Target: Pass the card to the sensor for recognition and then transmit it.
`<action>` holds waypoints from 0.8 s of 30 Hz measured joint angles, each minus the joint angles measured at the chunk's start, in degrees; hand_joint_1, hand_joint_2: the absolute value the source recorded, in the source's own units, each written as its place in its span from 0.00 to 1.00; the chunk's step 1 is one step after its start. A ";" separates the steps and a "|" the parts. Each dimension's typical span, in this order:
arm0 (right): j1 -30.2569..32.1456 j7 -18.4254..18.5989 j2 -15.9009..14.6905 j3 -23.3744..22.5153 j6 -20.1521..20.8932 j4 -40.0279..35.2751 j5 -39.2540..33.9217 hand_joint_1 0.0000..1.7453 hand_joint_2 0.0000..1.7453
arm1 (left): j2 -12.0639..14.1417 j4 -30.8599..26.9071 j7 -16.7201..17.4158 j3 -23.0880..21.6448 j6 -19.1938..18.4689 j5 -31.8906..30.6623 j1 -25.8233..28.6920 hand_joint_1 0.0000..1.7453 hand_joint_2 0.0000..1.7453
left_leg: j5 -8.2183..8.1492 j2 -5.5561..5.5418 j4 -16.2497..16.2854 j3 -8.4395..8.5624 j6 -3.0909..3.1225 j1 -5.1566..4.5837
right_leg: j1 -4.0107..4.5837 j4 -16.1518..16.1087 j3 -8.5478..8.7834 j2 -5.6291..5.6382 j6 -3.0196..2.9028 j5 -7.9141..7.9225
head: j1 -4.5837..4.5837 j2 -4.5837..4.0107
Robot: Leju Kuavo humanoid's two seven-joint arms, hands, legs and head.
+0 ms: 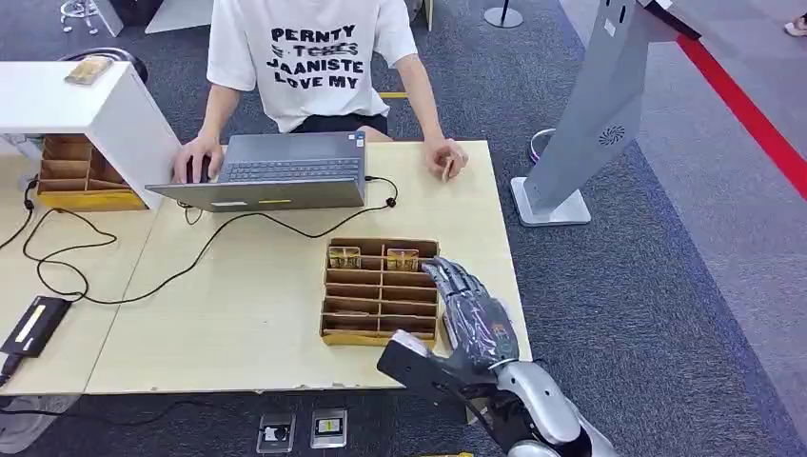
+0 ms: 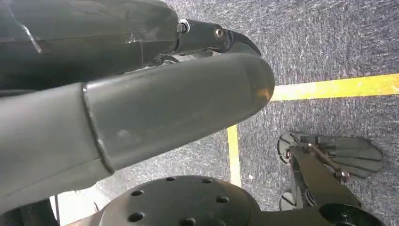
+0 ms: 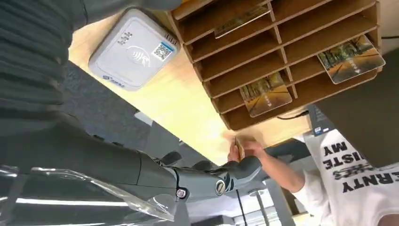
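Note:
My right hand (image 1: 473, 314) hovers over the right edge of a wooden slotted tray (image 1: 381, 319), its fingers stretched out and holding nothing. Two picture cards (image 1: 344, 257) (image 1: 402, 259) stand in the tray's far row. In the right wrist view those cards (image 3: 266, 94) (image 3: 350, 57) lean in their slots, and a white card sensor (image 3: 133, 49) lies on the table beside the tray. My right hand's fingers (image 3: 211, 176) point across the table. A person's hand (image 1: 445, 157) across the table pinches another card (image 3: 240, 148). My left hand (image 2: 164, 108) hangs over the carpet, holding nothing.
A person sits at the far side behind a grey laptop (image 1: 276, 171). A white box (image 1: 90, 105) and a second wooden tray (image 1: 81, 176) stand at the left. Black cables (image 1: 114, 276) cross the table. A grey kiosk stand (image 1: 600, 105) rises on the right.

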 joint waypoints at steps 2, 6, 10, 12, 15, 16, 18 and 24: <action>0.17 0.00 0.02 -0.09 0.61 0.20 1.69 0.07 1.00 | 0.00 0.00 0.00 0.00 -0.11 -0.22 0.00 0.00 0.00 | 0.00 0.00 0.00 0.00 0.00 0.00 | 0.00 0.00 0.00 -0.01 0.00 0.00 | 0.00 0.00; 0.37 0.07 0.20 -0.33 1.79 0.74 4.11 0.11 1.00 | 0.00 0.00 0.00 0.00 -0.13 -0.44 -0.01 0.00 0.00 | 0.00 0.00 0.00 0.00 0.00 0.00 | 0.00 0.00 0.00 0.00 0.00 0.00 | 0.00 0.00; 0.34 0.07 0.48 -0.33 2.45 1.49 5.49 0.10 1.00 | 0.00 0.00 0.02 0.00 -0.17 -0.50 -0.03 0.00 0.00 | 0.00 0.00 0.00 -0.02 0.00 0.00 | 0.00 0.00 0.00 -0.01 0.00 0.00 | 0.00 0.00; 0.22 0.07 0.55 -0.33 2.78 2.03 5.88 0.11 1.00 | 0.02 0.00 0.02 0.00 -0.28 -0.55 -0.04 0.00 0.00 | 0.00 -0.01 0.00 -0.02 0.00 0.00 | 0.00 0.00 0.00 -0.01 0.00 0.00 | 0.00 0.00; -0.18 0.07 0.87 -0.33 3.00 3.06 6.17 0.12 1.00 | 0.02 0.00 0.02 0.00 -0.39 -0.66 -0.06 0.00 0.00 | 0.00 -0.01 0.00 -0.02 0.00 0.00 | 0.00 0.01 0.00 -0.01 0.00 0.00 | -0.02 0.00; -0.33 0.07 0.94 -0.31 3.08 3.36 6.25 0.12 1.00 | 0.02 0.00 0.02 0.00 -0.44 -0.77 -0.07 0.00 0.00 | 0.00 -0.01 0.00 -0.02 0.00 0.00 | 0.00 0.01 0.01 -0.01 0.00 0.00 | 0.00 0.00; -0.78 0.07 0.94 -0.28 3.28 4.02 6.49 0.12 1.00 | 0.02 0.00 0.02 0.00 -0.44 -0.92 -0.07 0.00 0.00 | 0.00 -0.01 0.00 -0.02 0.00 0.00 | 0.00 0.01 0.01 -0.02 0.00 0.00 | 0.00 0.00; -1.67 0.04 1.09 -0.15 3.32 6.03 6.73 0.15 1.00 | 0.02 0.00 0.02 -0.07 -0.44 -1.00 -0.10 0.00 0.00 | 0.00 -0.01 0.00 -0.05 0.00 0.00 | 0.00 0.01 0.00 -0.02 0.00 0.00 | 0.00 0.00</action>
